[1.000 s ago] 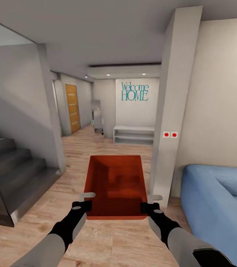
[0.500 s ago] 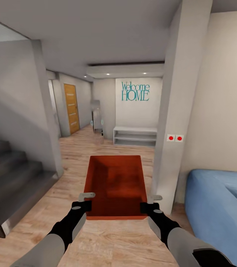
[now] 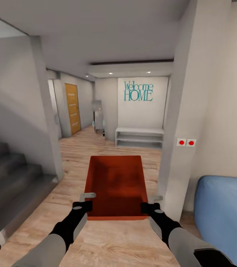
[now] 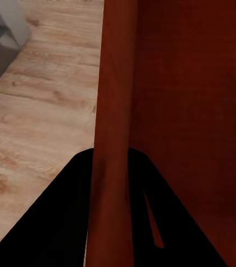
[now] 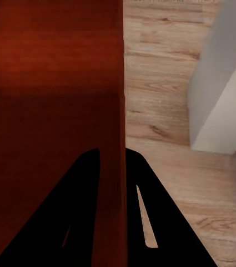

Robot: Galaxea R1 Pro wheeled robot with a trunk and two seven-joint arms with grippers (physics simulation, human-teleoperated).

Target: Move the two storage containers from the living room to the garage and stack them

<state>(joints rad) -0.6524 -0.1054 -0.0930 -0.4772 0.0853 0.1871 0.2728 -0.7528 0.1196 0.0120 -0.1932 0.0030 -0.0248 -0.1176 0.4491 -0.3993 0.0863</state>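
An orange-red storage container (image 3: 115,187) hangs over the light wood plank floor (image 3: 107,243), carried between both arms. The left gripper (image 4: 111,183) pinches its left wall, the right gripper (image 5: 112,183) its right wall, fingers either side. Down the hall a teal wall sign (image 3: 138,91) reads "Welcome HOME"; the blue sofa (image 3: 224,211) sits at right.

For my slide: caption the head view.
Both grippers, left and right, carry an orange bin down the hallway.
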